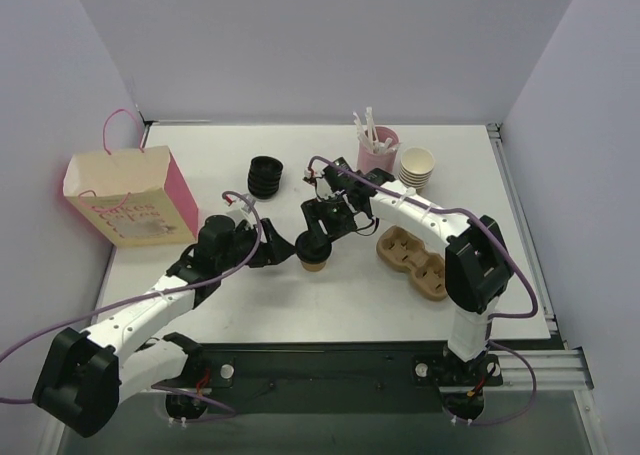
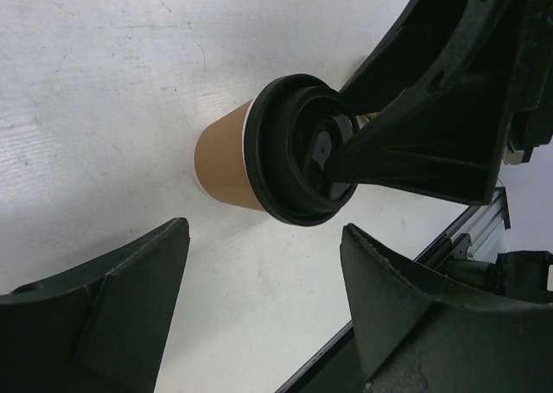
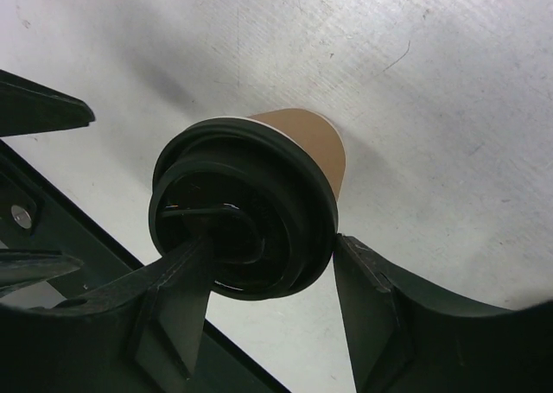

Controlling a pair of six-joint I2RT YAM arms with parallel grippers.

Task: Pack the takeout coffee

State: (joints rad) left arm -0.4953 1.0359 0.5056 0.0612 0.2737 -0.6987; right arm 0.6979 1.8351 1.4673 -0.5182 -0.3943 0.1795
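1. While the cream-and-pink paper bag (image 1: 130,200) stands at the far left of the white table (image 1: 340,305), well apart from the coffee, you face a long carry. A weak hold could let the cup slip or tip on the way, and the bag's soft mouth could snag it.
2. Your left gripper (image 1: 288,247) is spread wide and holds nothing. The cup stands just beyond its fingertips, not between them, so closing now would catch air or knock the cup sideways.
3. Your coffee, a small tan-brown paper cup with a round black plastic lid (image 2: 272,155), stands upright near the table's middle, between the two grippers. Squeeze its thin wall too hard and it may buckle and pop the lid.
4. Your right gripper (image 3: 272,250) sits partly open over the cup. One of its fingers (image 3: 173,298) lies across the lid's top and the other touches the rim's outer edge. These views do not show whether it pinches the lid or only rests there. Lifting by the lid alone could pull it off. If you advance the left gripper, it could also strike that finger.
5. Your right arm passes near the brown moulded-pulp cup carrier (image 1: 412,261), so a careless swing could shove it.
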